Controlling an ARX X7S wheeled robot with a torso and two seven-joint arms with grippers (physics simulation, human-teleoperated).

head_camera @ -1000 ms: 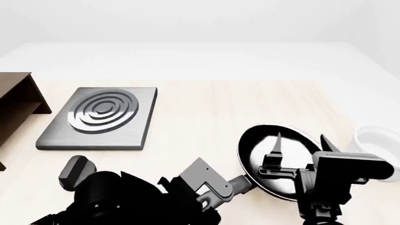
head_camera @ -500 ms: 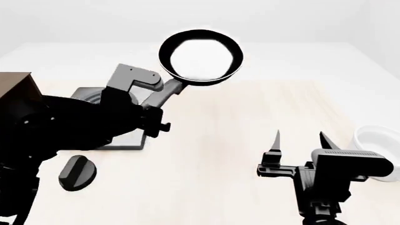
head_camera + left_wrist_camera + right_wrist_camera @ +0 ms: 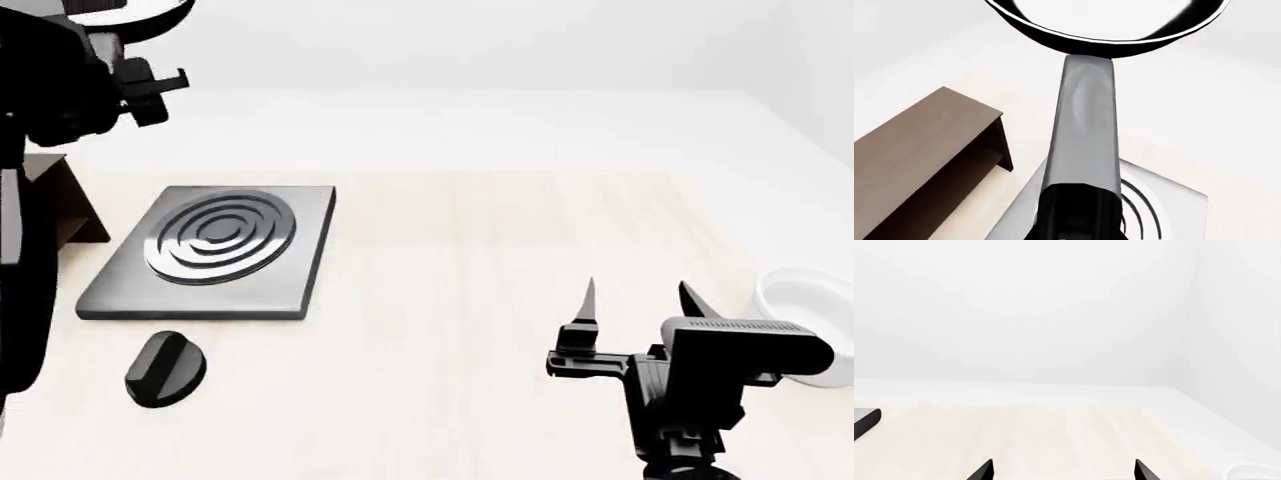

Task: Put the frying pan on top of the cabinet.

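While left claw grips frying pan [image 3: 1081, 135] handle above cabinet [image 3: 914, 160], right claw [image 3: 635, 293] sits open.

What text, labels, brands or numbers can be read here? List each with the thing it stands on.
None. The frying pan, cabinet, hotplate, bowl, black knob and both arms carry no readable writing; the hotplate shows only plain rings.

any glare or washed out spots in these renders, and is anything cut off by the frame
Left wrist view: the frying pan has a blown-out white inside and is cropped at the frame edge; the cabinet and hotplate are blurred. Head view: flat, nearly shadowless light. Right wrist view: mostly featureless white above the table.
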